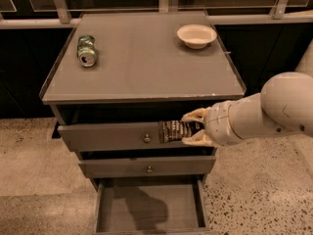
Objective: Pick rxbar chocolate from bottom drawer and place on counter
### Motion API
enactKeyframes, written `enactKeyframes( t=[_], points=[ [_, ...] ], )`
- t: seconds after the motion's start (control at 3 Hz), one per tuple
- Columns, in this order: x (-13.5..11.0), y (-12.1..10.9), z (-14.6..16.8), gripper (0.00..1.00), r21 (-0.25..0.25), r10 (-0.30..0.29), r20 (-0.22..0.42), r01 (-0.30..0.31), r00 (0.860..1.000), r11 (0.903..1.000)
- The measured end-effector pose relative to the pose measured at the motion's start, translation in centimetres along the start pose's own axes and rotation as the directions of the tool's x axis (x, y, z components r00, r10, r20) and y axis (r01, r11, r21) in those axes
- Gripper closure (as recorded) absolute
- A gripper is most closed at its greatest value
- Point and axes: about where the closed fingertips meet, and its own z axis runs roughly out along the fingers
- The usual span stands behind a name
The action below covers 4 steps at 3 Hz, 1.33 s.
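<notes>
While the bottom drawer (pixel 181 204) stands open below the hand, nearest you, count the pick as done. Its grey floor shows only a shadow, and its front edge is cut off by the frame.

Hand (pixel 190 128): pinching the rxbar chocolate (pixel 172 130) between an upper and a lower finger. The bar juts past the fingertips, in front of the top drawer (pixel 107 137) and just beside its brass knob (pixel 146 138). It sits lower than the desk's front lip.

Step in hand, by my reading: carry it up onto the desk (pixel 146 77). Raise it first until the bar clears the lip above the hand, and only then push forward; going forward at this height would likely drive it into the drawer face. Set it down flat on the bare grey just beyond the hand. That spot is short of the bowl (pixel 196 35), straight beyond, and well apart from the crushed green can (pixel 86 51), far off on the knob side.

Hard to make out:
- how much of the bar lies inside the grip
- whether it touches the drawer face
- the wrapper lettering
- the arm, which runs out of view past the right edge
</notes>
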Motion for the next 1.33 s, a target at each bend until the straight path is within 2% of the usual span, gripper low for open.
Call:
enactKeyframes(
  t=[0.33, 0.67, 1.0, 1.33],
  points=[
    [-2.3, -2.5, -4.0, 1.00, 0.027, -0.083, -0.041, 0.084, 0.996, 0.9961],
    [-3.8, -5.3, -6.8, 1.00, 0.058, -0.130, -0.073, 0.134, 0.989, 0.9893],
    [-3.5, -8.1, -7.9, 1.00, 0.143, -0.129, -0.054, 0.136, 0.990, 0.9804],
    [-2.8, -11.9, -7.7, 1.00, 0.231, -0.140, -0.003, 0.137, 0.990, 0.9631]
  ],
)
